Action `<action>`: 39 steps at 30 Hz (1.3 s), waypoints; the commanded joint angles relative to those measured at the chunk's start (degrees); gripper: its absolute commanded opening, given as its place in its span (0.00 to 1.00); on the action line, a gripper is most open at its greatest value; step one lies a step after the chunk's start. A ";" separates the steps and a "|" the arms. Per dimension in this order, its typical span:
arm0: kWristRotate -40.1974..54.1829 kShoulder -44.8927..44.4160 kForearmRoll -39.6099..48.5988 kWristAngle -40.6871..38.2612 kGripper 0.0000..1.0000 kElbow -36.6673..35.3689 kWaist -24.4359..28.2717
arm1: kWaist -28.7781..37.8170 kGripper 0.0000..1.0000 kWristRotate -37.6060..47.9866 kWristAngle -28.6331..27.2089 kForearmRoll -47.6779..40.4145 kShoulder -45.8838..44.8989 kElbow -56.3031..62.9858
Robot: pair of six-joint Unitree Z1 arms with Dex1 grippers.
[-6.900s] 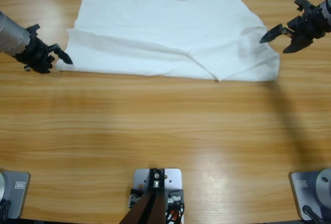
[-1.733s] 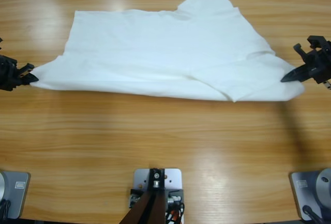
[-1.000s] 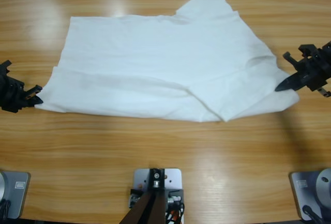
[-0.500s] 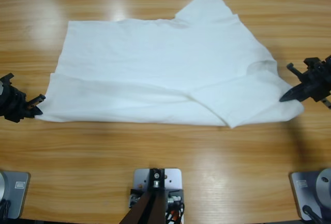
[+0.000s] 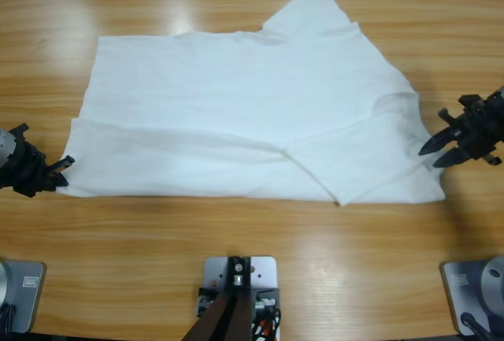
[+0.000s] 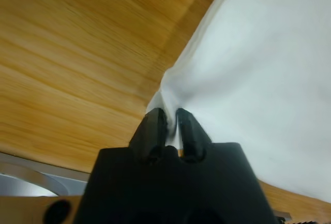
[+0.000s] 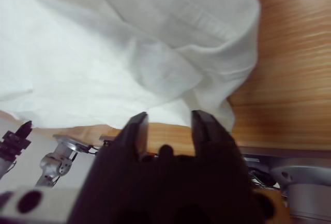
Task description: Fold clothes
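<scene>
Long wooden table [image 5: 252,231] with glossy light glare.

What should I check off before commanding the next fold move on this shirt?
1. Left gripper holding cloth: ok. Its jaws are shut on a pinch of the T-shirt at its corner.
2. Right gripper holding cloth: not ok. Its jaws are open, with no fabric between them in the right wrist view.
3. Shirt lying flat: not ok. A diagonal flap overlaps the near right part and the hem side is doubled over.
4. Shirt fully on the table: ok in the high view.
5. Near side free for a fold: ok, bare wood in front of the shirt.
6. Logo side up: cannot tell.
</scene>
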 commanded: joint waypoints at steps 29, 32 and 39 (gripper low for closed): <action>6.46 -12.12 2.64 3.60 0.96 -6.29 -8.82 | 28.43 0.99 -4.69 0.63 -4.92 -3.97 -9.29; 7.13 -12.00 1.97 3.68 0.96 -6.21 -8.82 | 33.69 0.99 -5.65 3.01 -6.17 -2.88 -11.61; 8.69 -11.01 0.49 3.68 0.96 -6.03 -8.82 | 37.47 0.99 -9.87 14.75 -10.02 0.27 -13.51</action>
